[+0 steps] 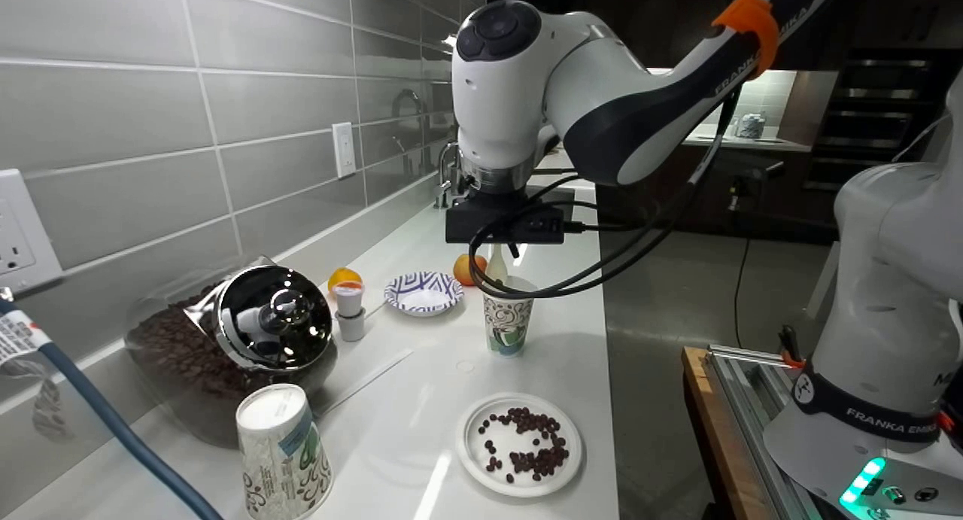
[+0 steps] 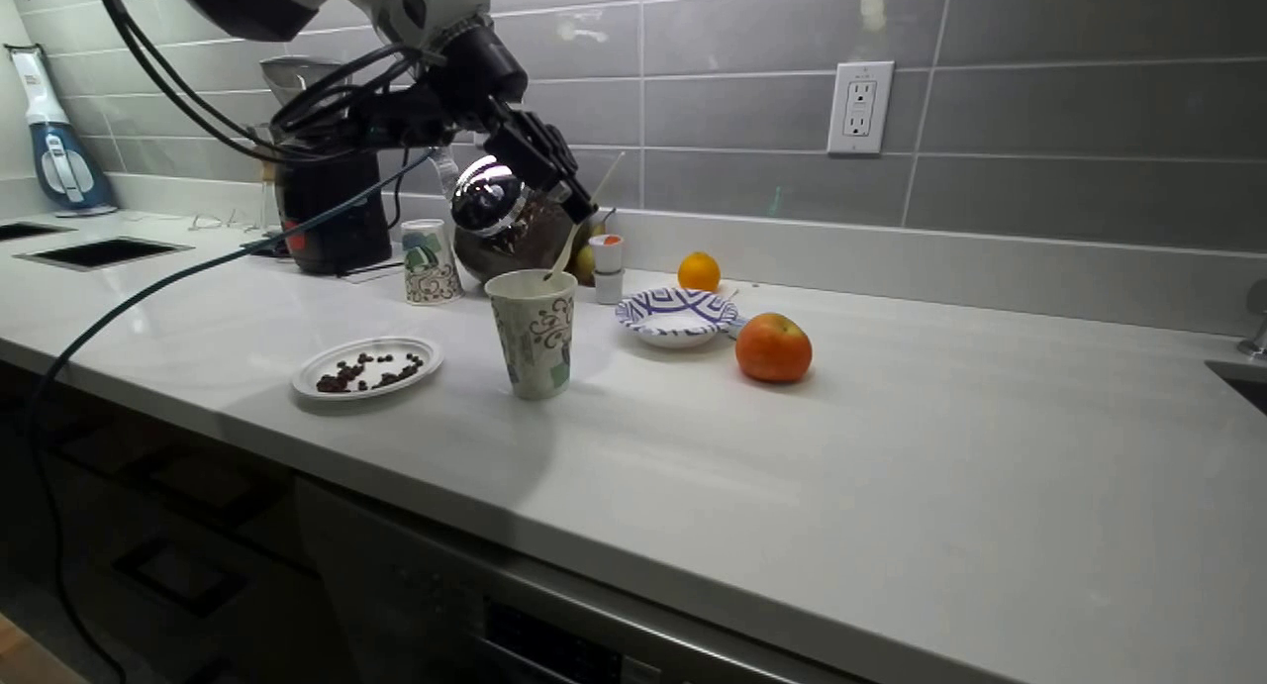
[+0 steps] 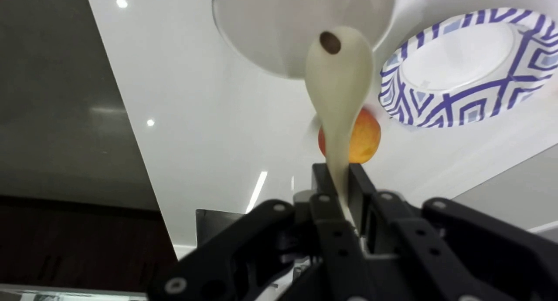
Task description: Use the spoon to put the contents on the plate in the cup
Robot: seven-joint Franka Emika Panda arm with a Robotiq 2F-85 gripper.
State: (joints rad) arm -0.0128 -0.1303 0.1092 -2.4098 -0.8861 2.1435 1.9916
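At the mouth of an upright white paper cup [image 2: 535, 333] with a green-grey pattern, I hold a pale cream spoon [image 3: 336, 105] slanting bowl-down, the jaws of the black 2-finger gripper [image 3: 341, 174] clenched on its handle. Near the spoon's tip shows 1 small dark brown bit [image 3: 330, 42]. Whether that tip is above the rim or just below it, I can't tell: the wrist view's top edge cuts the cup off, and in an exterior view black cables [image 1: 538, 294] cross its mouth. How full it is, I can't make out. More dark brown bits [image 1: 543, 460] lie spread on a round flat white plate [image 1: 468, 448], near the edge of the white counter [image 2: 891, 466] and apart from the cup. In the wrist view the spoon partly hides a red-and-orange round fruit [image 3: 367, 137], and a shallow white bowl [image 3: 462, 57] with purple-blue bands runs off the right edge. An upturned patterned paper cup [image 1: 282, 460] covers part of a chrome-lidded clear jar [image 1: 320, 377].
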